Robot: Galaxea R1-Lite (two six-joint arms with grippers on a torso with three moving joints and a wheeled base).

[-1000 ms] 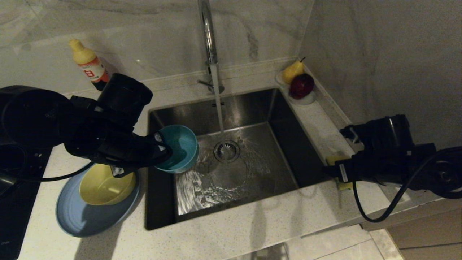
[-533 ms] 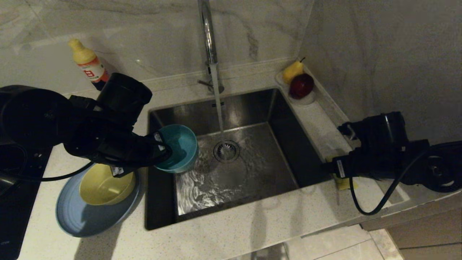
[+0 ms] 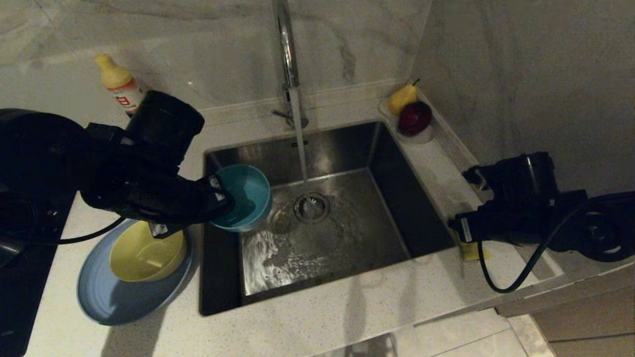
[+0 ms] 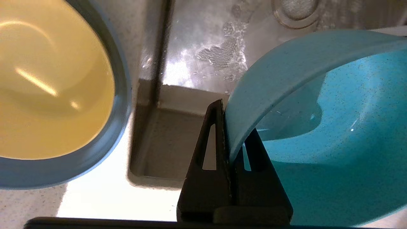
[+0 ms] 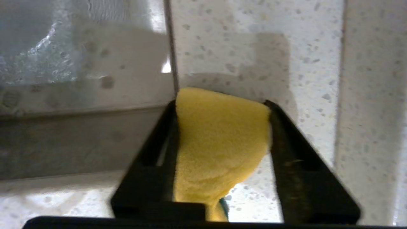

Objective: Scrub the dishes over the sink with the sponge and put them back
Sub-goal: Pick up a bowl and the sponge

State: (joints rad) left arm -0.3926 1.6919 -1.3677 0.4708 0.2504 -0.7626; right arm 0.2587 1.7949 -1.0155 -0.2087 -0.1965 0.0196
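My left gripper (image 3: 218, 198) (image 4: 233, 121) is shut on the rim of the teal bowl (image 3: 245, 196) (image 4: 334, 127). It holds the bowl tilted over the left side of the sink (image 3: 357, 243). The yellow bowl (image 3: 146, 255) (image 4: 47, 79) sits in the periwinkle plate (image 3: 114, 302) (image 4: 123, 105) on the counter left of the sink. On the counter right of the sink, my right gripper (image 3: 459, 233) (image 5: 220, 105) is shut on the yellow sponge (image 3: 471, 253) (image 5: 219, 140), a finger against each side. In the head view the arm hides most of the sponge.
Water runs from the chrome faucet (image 3: 285, 49) onto the drain strainer (image 3: 311, 206). A soap bottle (image 3: 121, 87) stands at the back left. A small dish with a pear (image 3: 402, 96) and a red fruit (image 3: 414, 118) sits in the back right corner. A black cooktop (image 3: 20, 277) lies at far left.
My right gripper has crept slightly toward the back and its fingers have closed in on the sponge. The left arm has lifted the teal bowl a touch.
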